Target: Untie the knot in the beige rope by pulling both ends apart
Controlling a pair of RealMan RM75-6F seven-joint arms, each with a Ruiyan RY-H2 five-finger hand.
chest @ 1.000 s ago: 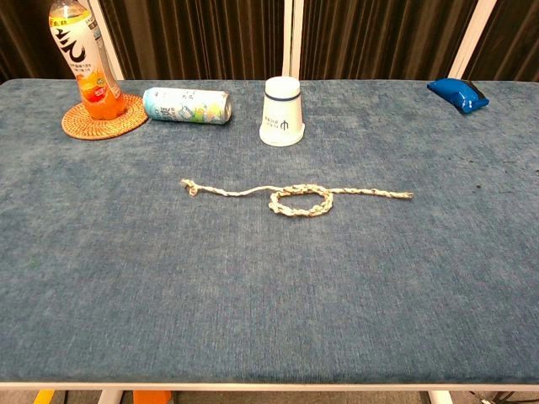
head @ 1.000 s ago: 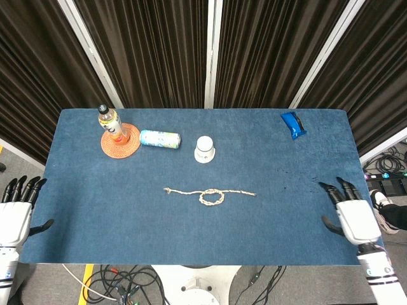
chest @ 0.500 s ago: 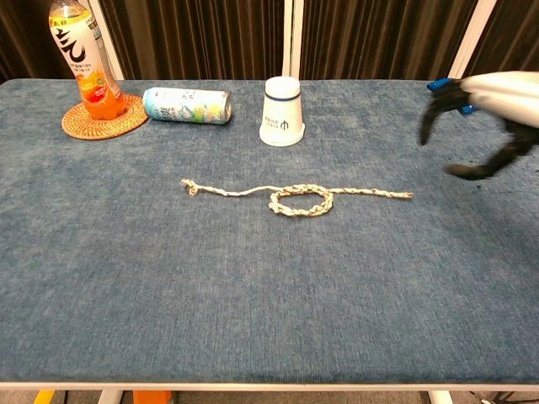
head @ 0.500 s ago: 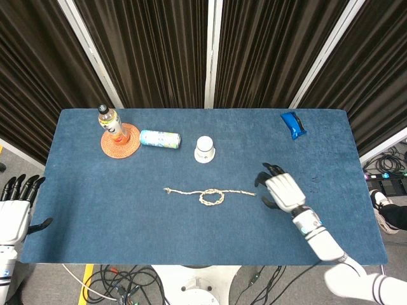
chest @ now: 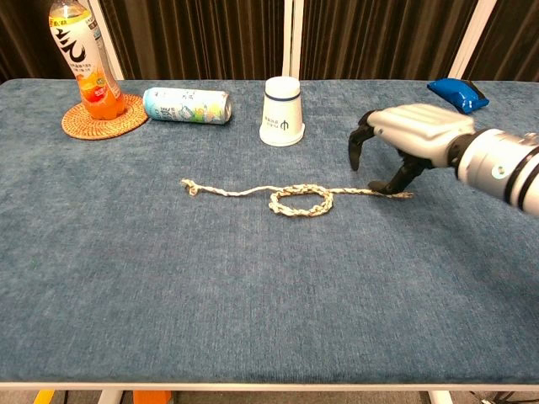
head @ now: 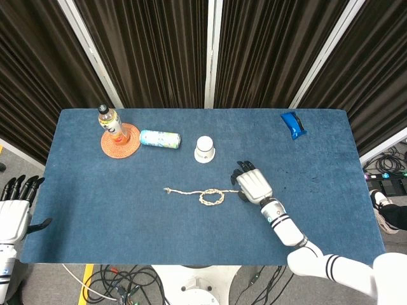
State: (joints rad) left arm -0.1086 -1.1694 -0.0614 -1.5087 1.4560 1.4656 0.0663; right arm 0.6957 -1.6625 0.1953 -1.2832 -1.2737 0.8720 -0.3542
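The beige rope (head: 212, 197) (chest: 299, 200) lies straight across the middle of the blue table (head: 95, 210), with a loose loop knot at its centre. My right hand (head: 253, 183) (chest: 404, 135) hovers over the rope's right end, fingers curved downward and apart. Its thumb comes down close to the rope's tip, and nothing is gripped. Off the table's front left corner, my left hand (head: 13, 213) shows only in the head view, fingers spread, holding nothing. The rope's frayed left end lies free.
At the back left an orange drink bottle (head: 111, 124) (chest: 84, 63) stands on a woven coaster (head: 127, 146) (chest: 101, 126). Beside it lies a can (head: 159, 138) (chest: 186, 105). An upturned white cup (head: 204, 149) (chest: 282, 111) stands behind the knot. A blue object (head: 293, 124) (chest: 457, 93) sits back right.
My right hand has swept from the table's right edge leftward across the table to the rope's right end. The rope and the left hand have not moved.
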